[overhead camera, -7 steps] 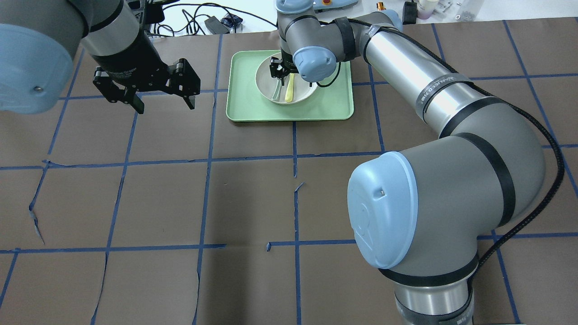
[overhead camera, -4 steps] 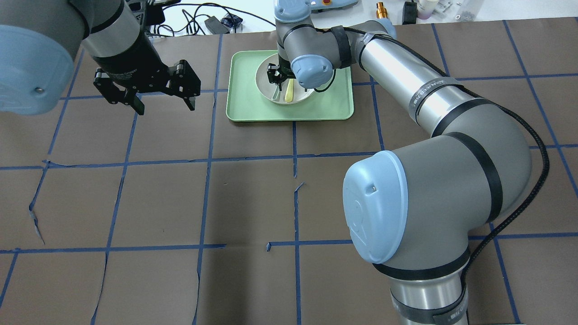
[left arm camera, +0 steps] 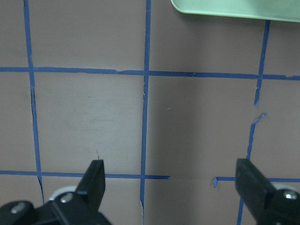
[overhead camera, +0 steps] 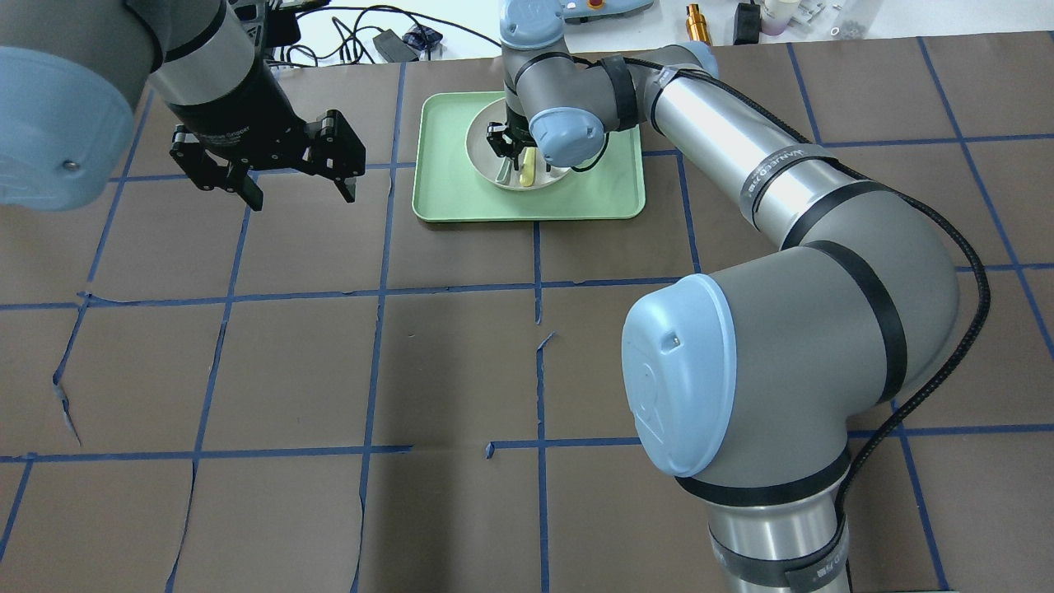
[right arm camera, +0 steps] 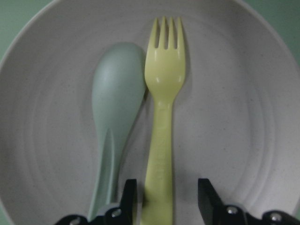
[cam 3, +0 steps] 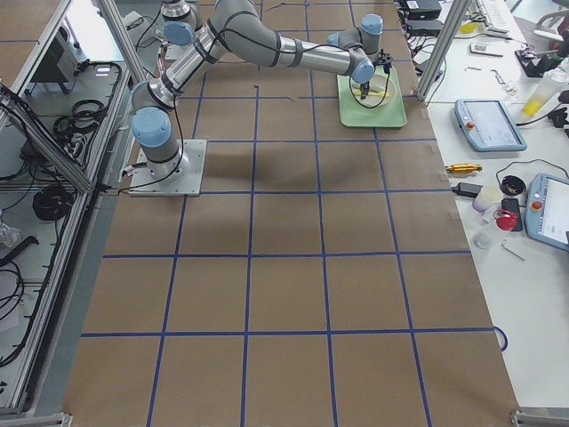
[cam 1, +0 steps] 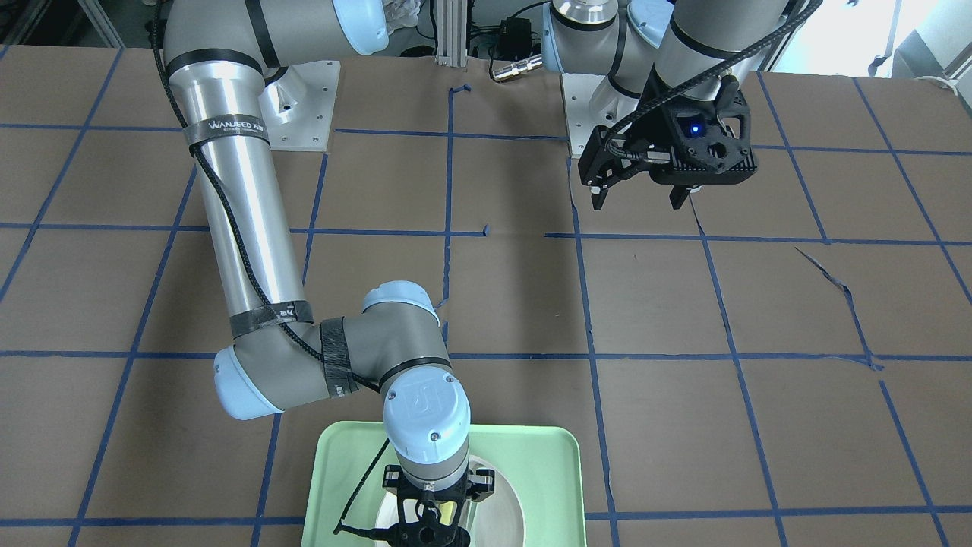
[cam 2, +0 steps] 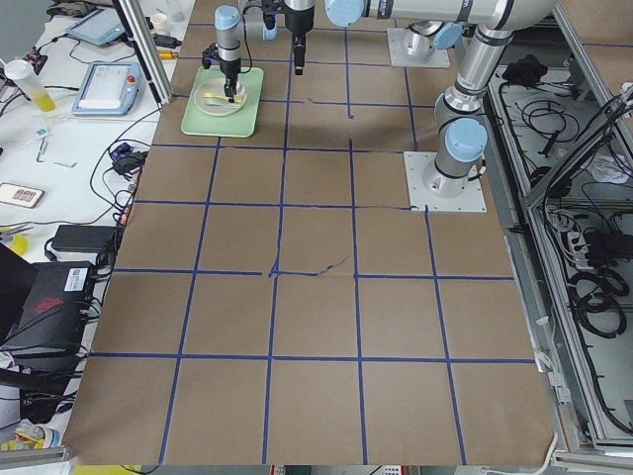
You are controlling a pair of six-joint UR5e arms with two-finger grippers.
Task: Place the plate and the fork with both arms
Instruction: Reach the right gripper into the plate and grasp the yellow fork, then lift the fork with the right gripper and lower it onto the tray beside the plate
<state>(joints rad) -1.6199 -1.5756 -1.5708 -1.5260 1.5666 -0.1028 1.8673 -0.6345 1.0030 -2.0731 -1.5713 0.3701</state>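
The off-white plate (right arm camera: 243, 117) lies in the light-green tray (overhead camera: 445, 185), with the pale-yellow fork (right arm camera: 164, 93) and a grey-green spoon (right arm camera: 117, 93) side by side in it. My right gripper (right arm camera: 168, 199) is open and low over the plate, its fingers on either side of the fork's handle, the left finger between fork and spoon. In the overhead view the right gripper (overhead camera: 508, 152) covers the heads of the fork (overhead camera: 526, 169) and spoon; the handle ends show below it. My left gripper (overhead camera: 302, 196) is open and empty, hovering above the brown table left of the tray.
The tray (cam 1: 547, 471) sits at the table's far edge from the robot. The table is brown paper with blue tape lines (overhead camera: 379, 288). Cables and small items (overhead camera: 387, 41) lie beyond the far edge. The tray's corner (left arm camera: 234, 9) shows in the left wrist view.
My right arm has shifted a little left and its gripper has come down closer over the fork and spoon. The left arm has not moved.
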